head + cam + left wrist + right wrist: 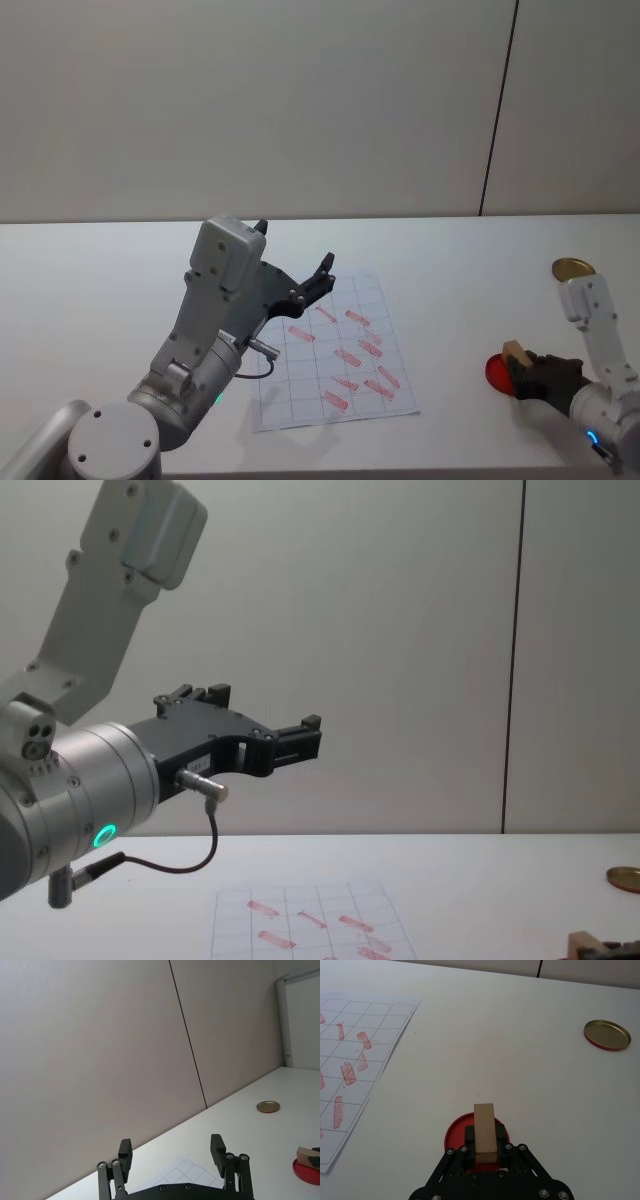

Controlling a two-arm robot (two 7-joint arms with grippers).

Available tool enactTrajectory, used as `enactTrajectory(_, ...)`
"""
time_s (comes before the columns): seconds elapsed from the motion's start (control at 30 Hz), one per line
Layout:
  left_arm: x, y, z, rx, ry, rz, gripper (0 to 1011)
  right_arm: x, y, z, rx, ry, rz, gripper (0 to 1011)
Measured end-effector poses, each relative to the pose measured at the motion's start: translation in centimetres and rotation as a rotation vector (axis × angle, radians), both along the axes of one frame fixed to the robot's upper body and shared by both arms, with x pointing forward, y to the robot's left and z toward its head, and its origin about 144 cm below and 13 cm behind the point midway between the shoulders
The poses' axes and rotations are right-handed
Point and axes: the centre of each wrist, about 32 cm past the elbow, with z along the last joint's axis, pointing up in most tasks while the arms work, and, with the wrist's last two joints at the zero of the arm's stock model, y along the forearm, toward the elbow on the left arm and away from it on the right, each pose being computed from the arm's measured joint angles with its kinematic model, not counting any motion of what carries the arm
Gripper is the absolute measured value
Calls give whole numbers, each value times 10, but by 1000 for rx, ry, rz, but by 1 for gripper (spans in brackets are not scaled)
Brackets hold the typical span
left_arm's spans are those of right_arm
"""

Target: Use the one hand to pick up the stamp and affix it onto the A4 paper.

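Right wrist view: fingers point(470, 1136) pinch the stamp point(485, 1127) from both sides over a round red pad point(454, 1136), contact with it unclear — the right gripper point(485, 1146) sits low at the right side of the bench point(520, 1060). The A4 paper point(365, 1025) lies flat well to its left, a golden disc point(607, 1035) farther back. The left gripper point(171, 1146) hangs raised above the paper's near-left part — fingers wide apart

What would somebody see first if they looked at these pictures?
Probably the big left gripper, held open high in the air near the A4 paper with its red stamp marks, left of the middle of the table. Next, the right gripper at the table's right front, shut on the wooden stamp over a red round pad.
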Motion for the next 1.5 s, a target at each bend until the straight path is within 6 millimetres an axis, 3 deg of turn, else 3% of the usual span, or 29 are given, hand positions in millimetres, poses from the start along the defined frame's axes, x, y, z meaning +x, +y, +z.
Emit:
enactTrajectory(0.33,0,0,0,0,0,0,993,0,3,9,-2,-41,2,219)
enactTrajectory(0.93,0,0,0,0,0,0,993,0,17,48,53,-193,99,219)
enactTrajectory(1.5,0,0,0,0,0,0,993,0,56,41,67,-151,302,219)
